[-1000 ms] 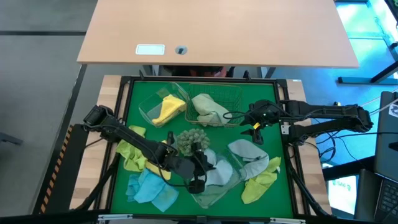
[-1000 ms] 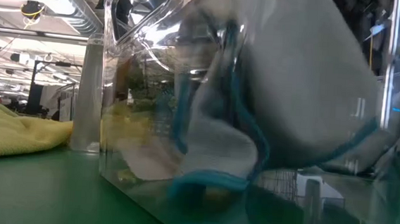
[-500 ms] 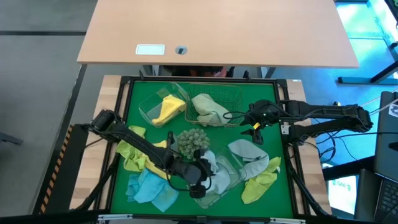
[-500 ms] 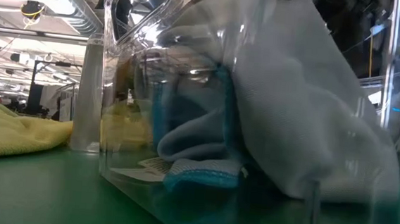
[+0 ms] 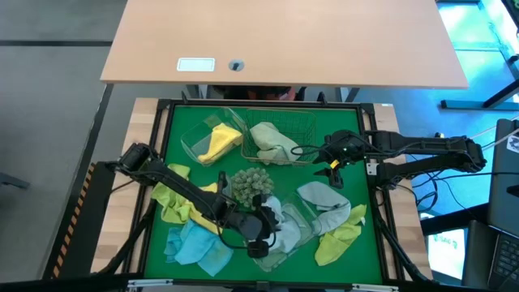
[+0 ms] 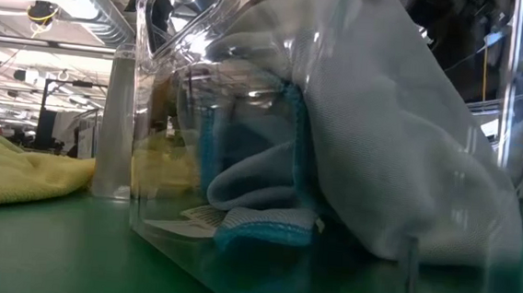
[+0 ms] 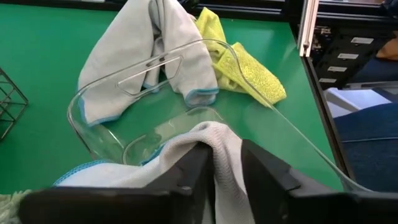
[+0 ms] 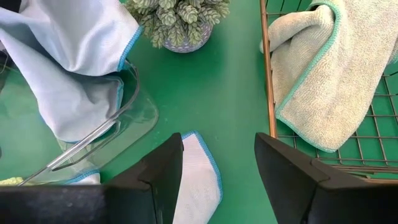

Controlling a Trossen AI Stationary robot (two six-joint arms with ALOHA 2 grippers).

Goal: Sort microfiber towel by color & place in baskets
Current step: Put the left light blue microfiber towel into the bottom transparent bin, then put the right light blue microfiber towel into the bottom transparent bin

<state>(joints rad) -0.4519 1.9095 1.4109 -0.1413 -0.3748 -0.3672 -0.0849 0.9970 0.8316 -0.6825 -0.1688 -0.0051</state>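
My left gripper (image 5: 259,233) reaches into the clear tub (image 5: 303,216) near the table's front edge and is opening on a light blue towel (image 6: 400,147). That towel fills the tub. My right gripper (image 5: 332,165) hangs open near the wire basket's right end, above a light blue towel corner (image 8: 200,177). The wire basket (image 5: 302,127) holds a cream towel (image 5: 272,142). The far clear tub (image 5: 193,139) holds a yellow towel (image 5: 217,143). Loose towels lie on the mat: yellow (image 5: 169,203) and light blue (image 5: 195,245) on the left, light blue (image 5: 324,203) and lime (image 5: 340,239) on the right. My left gripper has a bunched fold of the light blue towel (image 7: 219,138) between its two fingers (image 7: 186,177), coming from above and slanting down into the tub. The towel slumps slack below the fingers, and its lower hemmed end (image 6: 260,228) rests on the tub's floor.
A spiky grey-green ball (image 5: 251,182) sits mid-table, just beyond the near tub. A light wooden desk (image 5: 284,40) stands past the far edge. The black frame (image 5: 158,146) rims the green mat. Bare mat shows between the ball and the wire basket (image 8: 236,93).
My left gripper has moved down and a little toward the near edge, into the front tub, now opening on the light blue towel. The towel has sunk from hanging to slumped in the tub, with its lower end on the floor. The gripper has begun to open in the last half second.
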